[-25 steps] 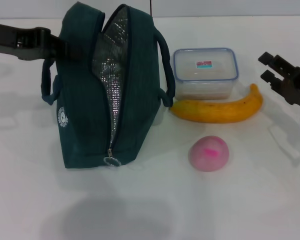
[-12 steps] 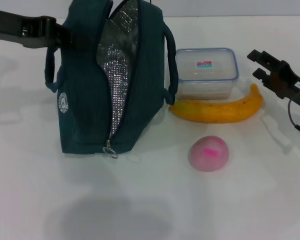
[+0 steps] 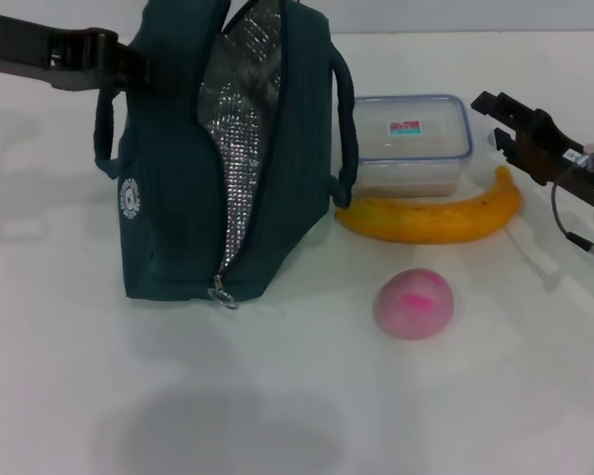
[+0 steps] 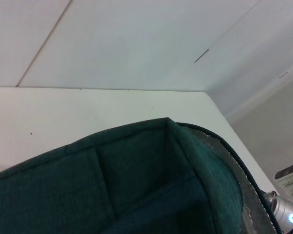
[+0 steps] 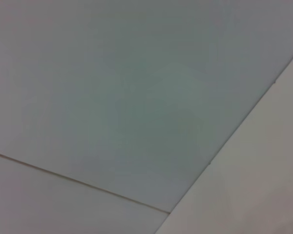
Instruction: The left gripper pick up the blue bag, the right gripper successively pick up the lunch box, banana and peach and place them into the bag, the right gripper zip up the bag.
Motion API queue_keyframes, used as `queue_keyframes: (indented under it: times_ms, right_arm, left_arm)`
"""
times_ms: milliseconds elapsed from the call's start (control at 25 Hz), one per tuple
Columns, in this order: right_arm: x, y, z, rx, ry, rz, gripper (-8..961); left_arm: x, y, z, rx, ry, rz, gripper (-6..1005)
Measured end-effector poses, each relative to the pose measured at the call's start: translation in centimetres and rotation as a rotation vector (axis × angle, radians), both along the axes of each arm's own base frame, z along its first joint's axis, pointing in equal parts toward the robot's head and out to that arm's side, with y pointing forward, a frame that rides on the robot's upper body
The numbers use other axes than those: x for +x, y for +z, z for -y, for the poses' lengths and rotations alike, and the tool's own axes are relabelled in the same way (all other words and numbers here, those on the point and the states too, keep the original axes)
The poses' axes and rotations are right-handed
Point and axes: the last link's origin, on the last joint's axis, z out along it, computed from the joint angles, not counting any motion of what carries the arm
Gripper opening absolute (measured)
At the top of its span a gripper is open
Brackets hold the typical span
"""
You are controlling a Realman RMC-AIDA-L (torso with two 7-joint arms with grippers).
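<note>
Jaws of the right gripper (image 3: pixel 497 119) stand parted in the head view, just beside the lunch box (image 3: pixel 408 143), which lies toward the bag from them, long axis across the table (image 3: pixel 277 396); banana (image 3: pixel 431 216) lies along its near side, peach (image 3: pixel 414 303) nearer still; the left gripper (image 3: pixel 129 67) is clamped on the blue bag (image 3: pixel 228 158), gaping upward. Left wrist view: the bag's fabric (image 4: pixel 136 185), the table and walls beyond. Right wrist view: nothing of the task.

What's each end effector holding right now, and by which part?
Left end effector is at the bag, at its upper left side by the handle; the grip itself is hidden. Right end effector is open and empty, beside the lunch box.
</note>
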Motion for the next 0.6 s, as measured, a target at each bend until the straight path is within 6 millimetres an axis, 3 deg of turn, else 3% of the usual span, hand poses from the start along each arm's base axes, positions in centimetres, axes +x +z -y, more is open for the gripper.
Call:
queue_keyframes:
  times_ms: [600]
  right_arm:
    - [-0.5, -1.1, -0.4, -0.065, -0.031, 0.006, 709]
  left_arm:
    - [0.2, -0.1, -0.1, 0.001, -0.012, -0.003, 40]
